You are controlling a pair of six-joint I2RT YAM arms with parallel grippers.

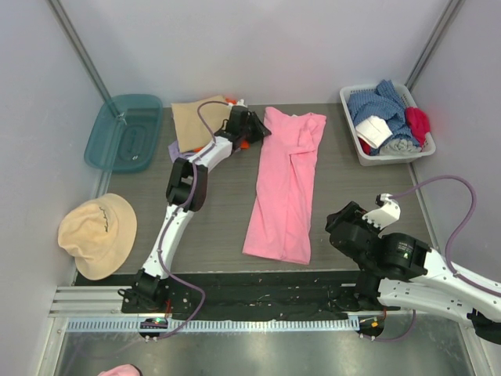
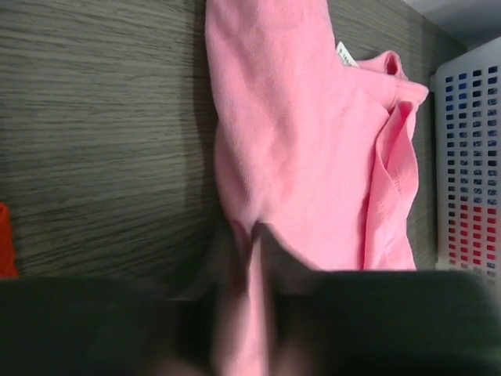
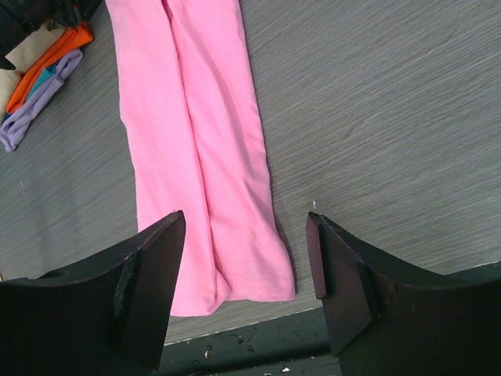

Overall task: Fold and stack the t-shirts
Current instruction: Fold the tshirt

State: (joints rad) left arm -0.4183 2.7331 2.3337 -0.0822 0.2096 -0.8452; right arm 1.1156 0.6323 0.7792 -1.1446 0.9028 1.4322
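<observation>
A bright pink t-shirt (image 1: pixel 286 184) lies folded into a long strip down the middle of the table, collar end at the back. My left gripper (image 1: pixel 257 125) sits at the shirt's far left edge. In the left wrist view its blurred fingers (image 2: pixel 257 235) are opening around a ridge of the pink cloth (image 2: pixel 297 141). Behind that arm lies a stack with a tan t-shirt (image 1: pixel 200 121) on top, orange (image 3: pixel 47 59) and lilac (image 3: pixel 35 110) edges showing under it. My right gripper (image 1: pixel 344 223) hovers open near the front right, nothing between its fingers (image 3: pixel 244 235), the pink hem (image 3: pixel 227 258) just ahead.
A teal bin (image 1: pixel 124 131) stands at the back left. A round tan hat (image 1: pixel 98 233) lies at the front left. A white basket (image 1: pixel 391 159) of mixed clothes stands at the back right. A black strip runs along the table's near edge.
</observation>
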